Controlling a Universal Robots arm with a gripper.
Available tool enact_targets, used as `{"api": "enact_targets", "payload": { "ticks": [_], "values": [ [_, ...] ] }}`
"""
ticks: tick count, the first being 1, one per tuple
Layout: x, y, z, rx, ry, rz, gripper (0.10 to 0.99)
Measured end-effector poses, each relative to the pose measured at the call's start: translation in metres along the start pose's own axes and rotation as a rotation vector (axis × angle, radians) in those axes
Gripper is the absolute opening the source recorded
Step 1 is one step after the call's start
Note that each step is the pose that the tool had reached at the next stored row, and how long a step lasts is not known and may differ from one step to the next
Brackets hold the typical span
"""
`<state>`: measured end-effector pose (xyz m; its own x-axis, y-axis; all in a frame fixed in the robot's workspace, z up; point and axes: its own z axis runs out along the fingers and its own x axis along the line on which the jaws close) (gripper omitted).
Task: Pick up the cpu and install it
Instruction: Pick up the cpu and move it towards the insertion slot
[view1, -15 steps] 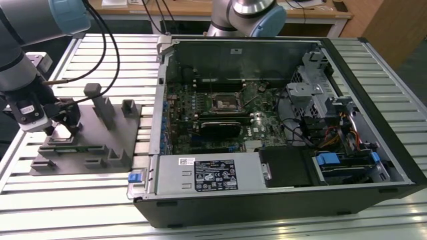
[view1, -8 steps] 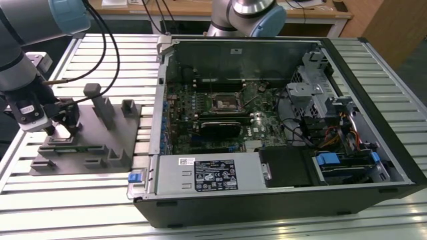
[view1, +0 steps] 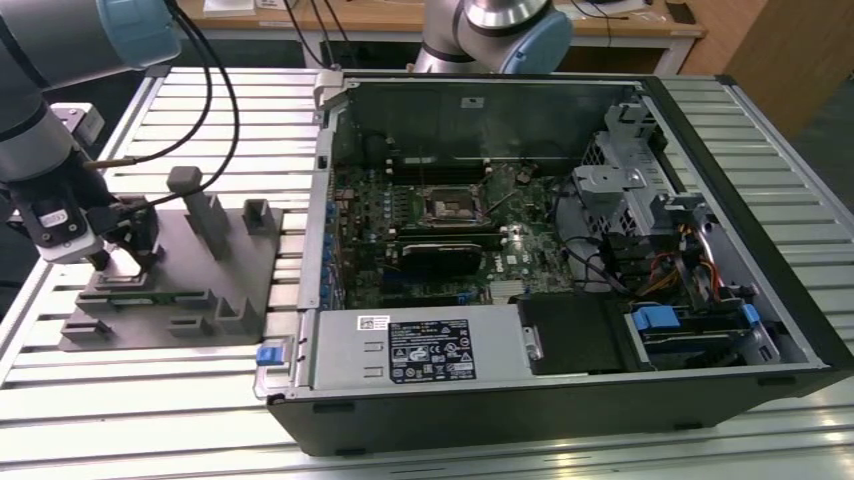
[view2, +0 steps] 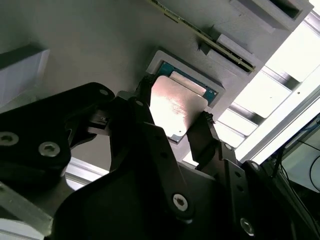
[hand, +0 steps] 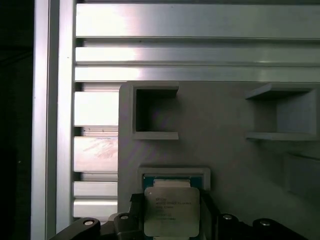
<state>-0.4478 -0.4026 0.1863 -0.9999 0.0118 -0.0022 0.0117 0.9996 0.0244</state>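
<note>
Second wrist view shows the end effector (view2: 175, 105) grasping the cpu (view2: 178, 111) over the fixture block (view2: 100, 40).

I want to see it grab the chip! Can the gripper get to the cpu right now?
Most likely yes. The gripper is right down at the cpu on the grey fixture, and nothing lies over the chip or stands between them.

The cpu (view2: 177, 107), its pale metal top catching glare, sits at a raised-rim pocket of the grey fixture block (view2: 90, 35). The black jaws flank it, one touching each opposite edge. The bright slatted tabletop (view2: 262, 95) lies beyond the block.
</note>
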Motion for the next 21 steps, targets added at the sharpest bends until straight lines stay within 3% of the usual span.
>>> {"api": "enact_targets", "payload": {
  "ticks": [10, 21],
  "values": [
    [-0.0001, 0.0004, -0.0162, 0.000, -0.0002, 0.000, 0.537],
    [-0.0001, 0.0005, -0.0224, -0.001, 0.0000, 0.000, 0.537]
  ]
}}
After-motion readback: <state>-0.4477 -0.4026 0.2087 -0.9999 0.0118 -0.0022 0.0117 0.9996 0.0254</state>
